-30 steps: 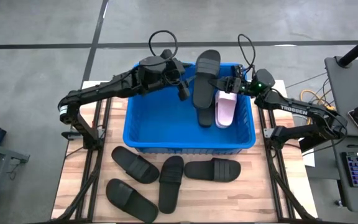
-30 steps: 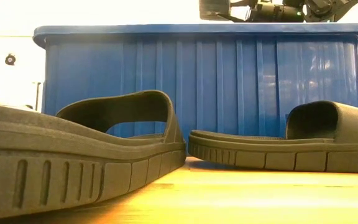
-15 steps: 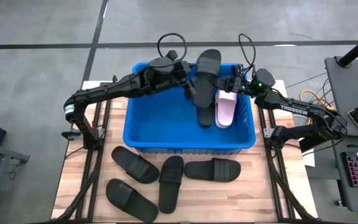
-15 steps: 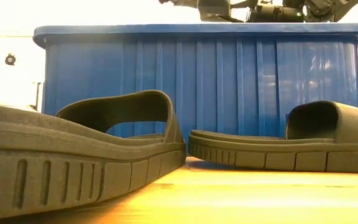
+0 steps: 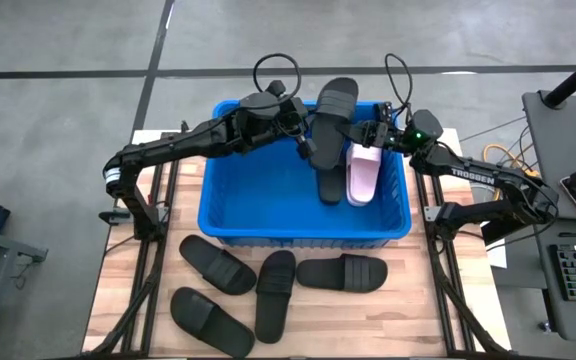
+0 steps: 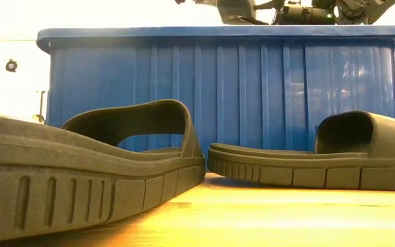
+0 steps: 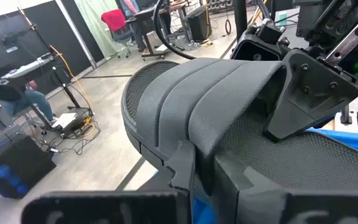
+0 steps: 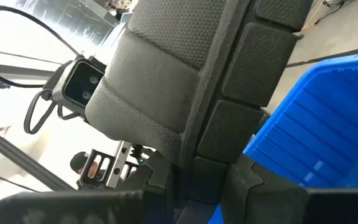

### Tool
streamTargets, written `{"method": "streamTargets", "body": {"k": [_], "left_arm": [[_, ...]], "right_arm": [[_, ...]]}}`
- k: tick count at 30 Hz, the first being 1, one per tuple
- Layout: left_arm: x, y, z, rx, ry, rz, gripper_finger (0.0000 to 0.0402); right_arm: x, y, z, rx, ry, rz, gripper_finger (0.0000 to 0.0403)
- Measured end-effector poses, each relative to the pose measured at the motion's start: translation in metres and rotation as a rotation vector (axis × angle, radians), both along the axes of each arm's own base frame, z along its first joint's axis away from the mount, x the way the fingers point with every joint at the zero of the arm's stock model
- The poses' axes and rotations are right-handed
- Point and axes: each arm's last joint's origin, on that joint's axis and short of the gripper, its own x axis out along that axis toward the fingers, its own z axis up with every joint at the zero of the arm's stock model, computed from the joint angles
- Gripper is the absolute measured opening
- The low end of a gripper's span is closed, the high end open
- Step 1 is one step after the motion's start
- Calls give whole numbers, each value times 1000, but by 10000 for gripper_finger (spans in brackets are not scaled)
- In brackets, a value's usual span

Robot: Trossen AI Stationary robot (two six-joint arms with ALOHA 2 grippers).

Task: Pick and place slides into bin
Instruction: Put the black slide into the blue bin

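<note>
Black slide (image 5: 328, 135) tilted across bin rim (image 5: 268, 238)

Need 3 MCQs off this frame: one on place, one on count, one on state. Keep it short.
1. Where does the pink slide lie?
A. on the table in front of the bin
B. inside the bin, by its right wall
C. on the floor

2. How many black slides lie on the table outside the bin?
A. two
B. four
C. six

3. What is the long black slide at the bin's far rim doing?
A. lying flat on the bin floor
B. tilted over the far rim, both end effectors at it
C. lying on the table

Key: 1 B, the pink slide is inside the blue bin. 2 B, the high view shows four. 3 B, the black slide overhangs the rim between the left end effector and the right end effector.
</note>
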Motion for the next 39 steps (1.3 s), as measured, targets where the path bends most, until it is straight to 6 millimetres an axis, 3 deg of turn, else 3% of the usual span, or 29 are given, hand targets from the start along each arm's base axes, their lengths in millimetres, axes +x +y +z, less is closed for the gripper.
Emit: {"method": "streamTargets", "body": {"k": [5, 12, 17, 22, 30, 39], "left_arm": [[0, 0, 0, 4, 2, 1, 2], [-5, 5, 0, 31, 37, 68, 0], [-18, 7, 7, 32, 57, 112, 0], [-27, 8, 6, 37, 117, 223, 0], [-30, 8, 0, 52, 184, 337, 0], [-24, 9, 8, 64, 65, 341, 0]], "right_arm": [[0, 0, 0, -19, 3, 1, 78], [-1, 3, 0, -101, 26, 31, 212], [-1, 2, -4, -94, 73, 23, 257], [-4, 4, -5, -102, 106, -1, 258], [-28, 16, 16, -264, 140, -182, 232], [-33, 41, 69, -584, 632, -317, 226]]}}
